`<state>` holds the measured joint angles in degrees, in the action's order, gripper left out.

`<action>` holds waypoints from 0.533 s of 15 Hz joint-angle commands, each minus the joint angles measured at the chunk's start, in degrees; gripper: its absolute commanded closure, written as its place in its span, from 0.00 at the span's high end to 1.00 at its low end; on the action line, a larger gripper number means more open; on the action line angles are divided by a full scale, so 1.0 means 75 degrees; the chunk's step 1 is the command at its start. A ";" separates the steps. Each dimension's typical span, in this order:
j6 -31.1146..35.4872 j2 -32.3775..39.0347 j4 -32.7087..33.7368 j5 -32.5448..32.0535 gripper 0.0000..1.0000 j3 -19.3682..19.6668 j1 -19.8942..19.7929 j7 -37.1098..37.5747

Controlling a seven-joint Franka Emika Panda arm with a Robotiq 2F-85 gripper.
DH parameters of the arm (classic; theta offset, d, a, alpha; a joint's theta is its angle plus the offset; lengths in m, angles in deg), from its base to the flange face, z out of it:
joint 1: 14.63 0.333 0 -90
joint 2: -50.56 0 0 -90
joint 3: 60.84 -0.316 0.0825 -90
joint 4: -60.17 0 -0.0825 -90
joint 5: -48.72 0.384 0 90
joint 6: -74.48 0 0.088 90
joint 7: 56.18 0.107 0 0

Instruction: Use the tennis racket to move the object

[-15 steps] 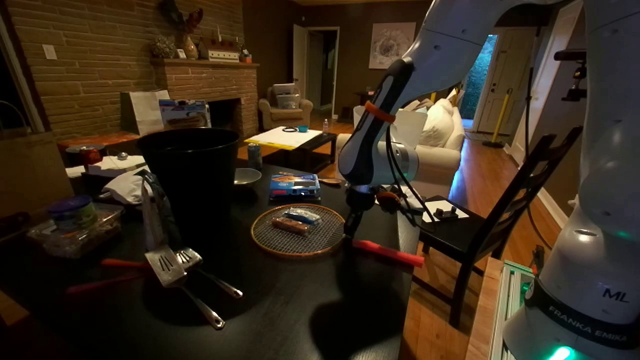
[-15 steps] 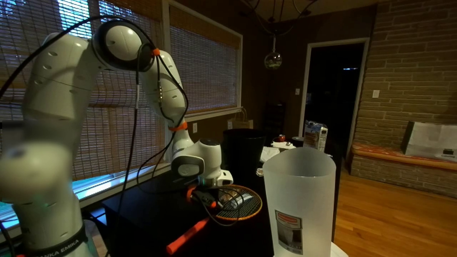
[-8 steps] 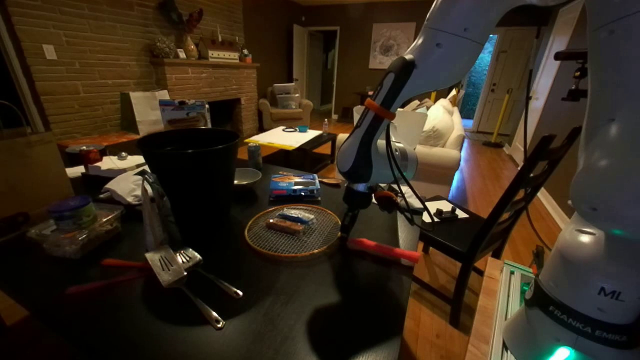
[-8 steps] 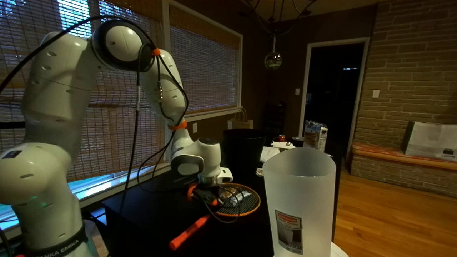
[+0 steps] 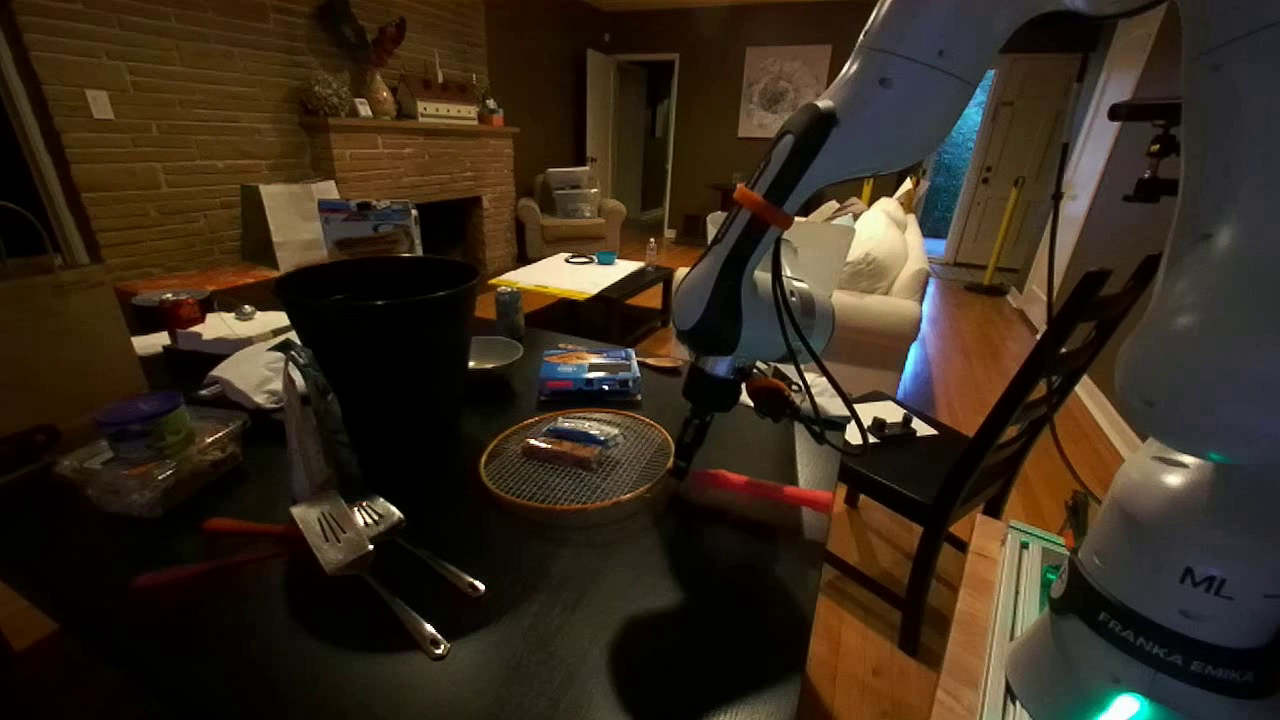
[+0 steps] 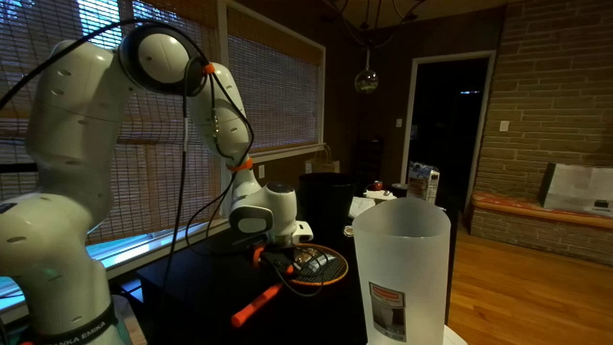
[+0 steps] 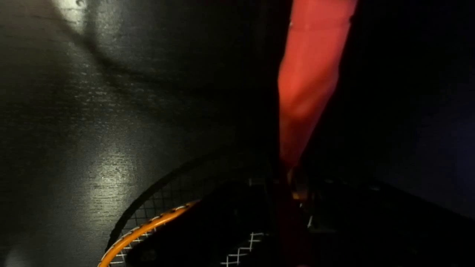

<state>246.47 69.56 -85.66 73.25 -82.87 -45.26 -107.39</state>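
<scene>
The black tool [image 5: 681, 467] clasps the round, orange-rimmed, red-handled mesh tennis racket [image 5: 622, 472] at its throat; on the mesh lies the small oblong reddish-brown packet [image 5: 563, 453], beside a flat blue-and-silver packet [image 5: 582, 432].

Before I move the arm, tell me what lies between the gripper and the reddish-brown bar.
From the gripper to the reddish-brown bar, an exterior view shows only the orange rim and bare strings of the tennis racket; the blue packet lies beside the bar.
</scene>
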 commanded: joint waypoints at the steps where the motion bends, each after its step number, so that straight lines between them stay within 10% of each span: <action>1: 0.0117 -0.0120 -0.0034 0.0317 0.03 -0.0539 -0.0539 -0.0404; 8: 0.0082 -0.0133 -0.0240 -0.0271 0.03 0.0247 -0.0037 0.0187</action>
<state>246.71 69.56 -86.21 72.99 -83.81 -47.74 -107.96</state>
